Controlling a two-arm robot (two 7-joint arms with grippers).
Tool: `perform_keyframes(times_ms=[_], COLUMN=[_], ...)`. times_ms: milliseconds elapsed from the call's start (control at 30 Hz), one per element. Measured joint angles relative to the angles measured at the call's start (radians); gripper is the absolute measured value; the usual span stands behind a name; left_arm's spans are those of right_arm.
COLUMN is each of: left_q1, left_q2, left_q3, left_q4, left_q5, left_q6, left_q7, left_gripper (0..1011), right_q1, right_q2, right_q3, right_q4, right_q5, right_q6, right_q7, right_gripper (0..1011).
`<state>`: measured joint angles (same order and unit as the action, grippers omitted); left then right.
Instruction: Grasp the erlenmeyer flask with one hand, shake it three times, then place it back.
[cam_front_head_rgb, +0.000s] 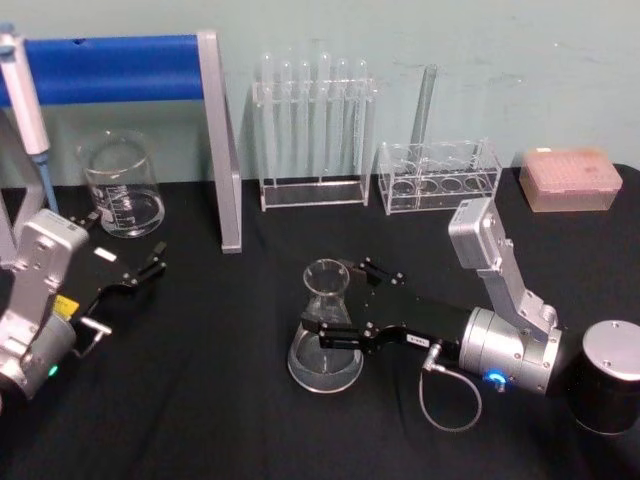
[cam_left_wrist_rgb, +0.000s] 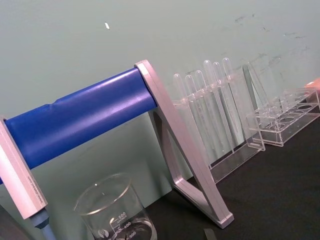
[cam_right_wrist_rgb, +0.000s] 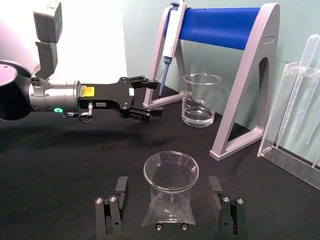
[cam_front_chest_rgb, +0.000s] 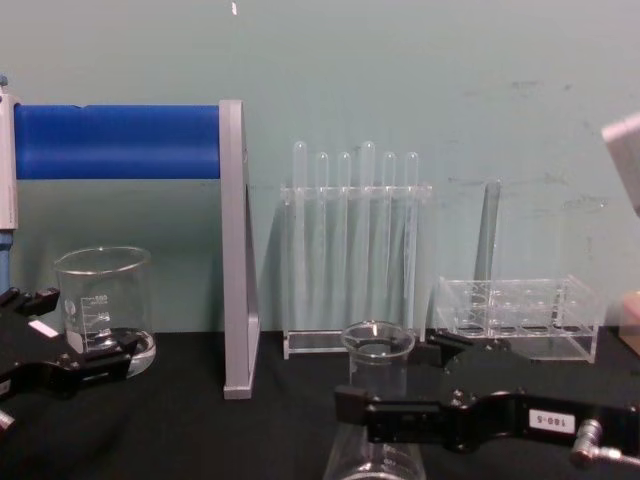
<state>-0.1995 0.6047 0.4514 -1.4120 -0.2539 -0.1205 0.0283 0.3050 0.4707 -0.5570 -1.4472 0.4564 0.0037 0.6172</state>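
Note:
The erlenmeyer flask (cam_front_head_rgb: 325, 335), clear glass with a wide base and flared rim, stands upright on the black table (cam_front_head_rgb: 200, 400) near the middle. My right gripper (cam_front_head_rgb: 352, 303) reaches in from the right and is open. One slim black finger sits on each side of the flask's neck. In the right wrist view the flask (cam_right_wrist_rgb: 170, 175) stands between the two fingers (cam_right_wrist_rgb: 118, 197), with a gap on both sides. The chest view shows the flask's rim (cam_front_chest_rgb: 378, 345) above the near finger (cam_front_chest_rgb: 400, 415). My left gripper (cam_front_head_rgb: 135, 275) rests open at the left, apart from the flask.
A glass beaker (cam_front_head_rgb: 122, 185) stands at the back left, under the blue-barred pipette stand (cam_front_head_rgb: 120, 68). Behind the flask are a test tube rack (cam_front_head_rgb: 312, 130) and a lower clear rack (cam_front_head_rgb: 440, 175). A pink tip box (cam_front_head_rgb: 570, 178) is at the back right, and a black cylinder (cam_front_head_rgb: 610, 375) at the right edge.

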Motion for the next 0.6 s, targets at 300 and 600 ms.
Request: perform_keyframes(times_ms=[300, 600], left_q1=[0.000, 0.000], left_q2=[0.000, 0.000], left_q3=[0.000, 0.000], left_q4=[0.000, 0.000], left_q5=[0.000, 0.000], left_q6=[0.000, 0.000], left_q7=[0.000, 0.000], left_gripper=[1001, 1001], right_q1=[0.000, 0.000], right_q2=[0.000, 0.003], right_q3=[0.000, -0.001], right_q4=[0.000, 0.000], right_q5=[0.000, -0.005], right_q6=[0.000, 0.000], right_q7=[0.000, 0.000], right_gripper=[1002, 1002])
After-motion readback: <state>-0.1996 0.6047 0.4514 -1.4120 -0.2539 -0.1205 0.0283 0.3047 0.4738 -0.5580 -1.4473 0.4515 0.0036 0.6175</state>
